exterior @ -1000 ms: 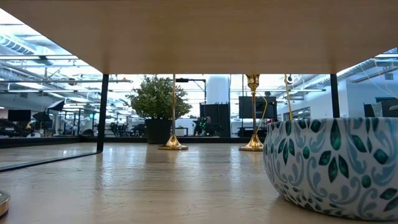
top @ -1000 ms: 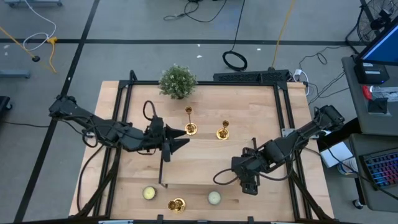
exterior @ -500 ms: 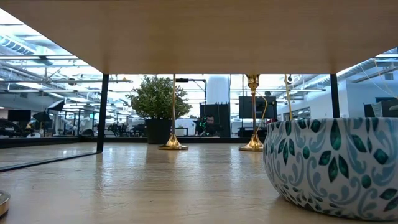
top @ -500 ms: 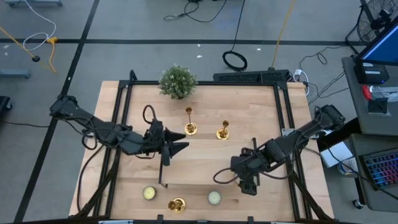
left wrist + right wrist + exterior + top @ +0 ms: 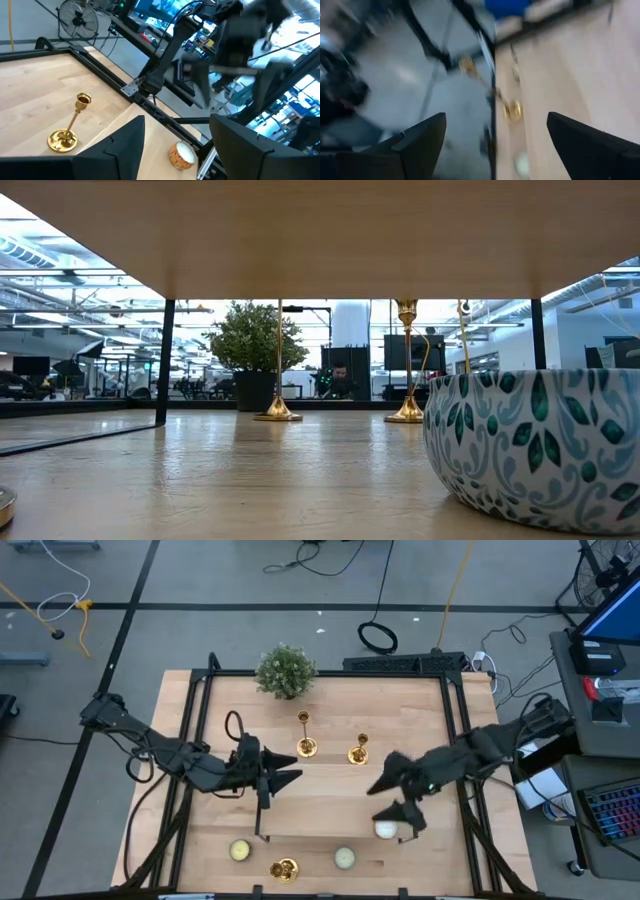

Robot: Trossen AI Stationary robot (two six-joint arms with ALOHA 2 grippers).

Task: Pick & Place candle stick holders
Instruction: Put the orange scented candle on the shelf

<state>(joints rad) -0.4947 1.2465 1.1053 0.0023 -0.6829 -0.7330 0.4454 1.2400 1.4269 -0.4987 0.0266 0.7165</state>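
Right claw (image 5: 392,798) spread, empty; left claw (image 5: 285,771) spread beside candle stick holders (image 5: 306,736); no legible writing

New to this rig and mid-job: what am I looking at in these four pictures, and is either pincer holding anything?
Two dark robot arms work at a wooden table. The overhead picture shows the whole table, left arm on the left. The level picture is taken from table height, under a wooden board, with a patterned bowl close by. The other two come from cameras on each wrist, looking out past that arm's own two fingers.

On the table are a plant, two gold holders standing mid-table, a third holder at the front edge, and pale candles near it.

The left pincer hangs mid-table, open and empty. The right pincer is blurred, open and empty too, above another candle.
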